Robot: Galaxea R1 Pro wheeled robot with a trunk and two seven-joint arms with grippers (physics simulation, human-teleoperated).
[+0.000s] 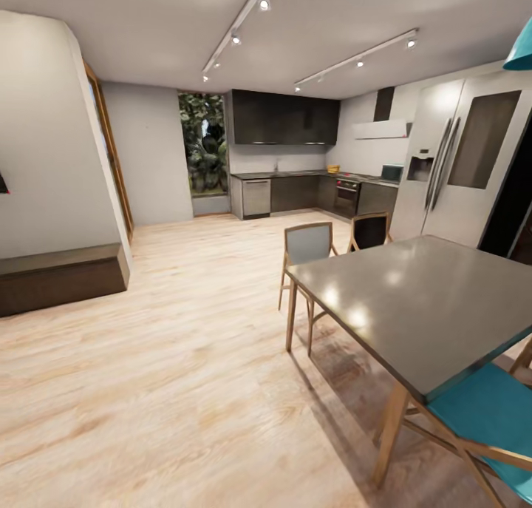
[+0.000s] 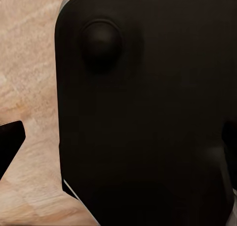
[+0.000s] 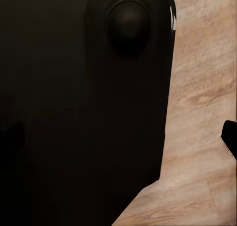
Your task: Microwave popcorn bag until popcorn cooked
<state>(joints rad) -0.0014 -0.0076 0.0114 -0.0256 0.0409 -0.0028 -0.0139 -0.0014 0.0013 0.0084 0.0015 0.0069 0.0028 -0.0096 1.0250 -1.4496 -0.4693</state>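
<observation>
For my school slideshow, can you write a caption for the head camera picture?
Far-off microwave on the kitchen countertop, beyond a grey dining table and wood floor.

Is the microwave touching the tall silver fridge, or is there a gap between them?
Cannot tell. In the head view the microwave sits on the far countertop beside the fridge, too small and distant to show contact or gap.

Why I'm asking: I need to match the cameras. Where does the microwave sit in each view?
Head view: the microwave stands far back on the countertop, left of the fridge.
Left wrist view: aimed at a black robot panel beside the wood floor.
Right wrist view: the same pairing, panel beside floor.
Shared landmark: the wood floor.
</observation>
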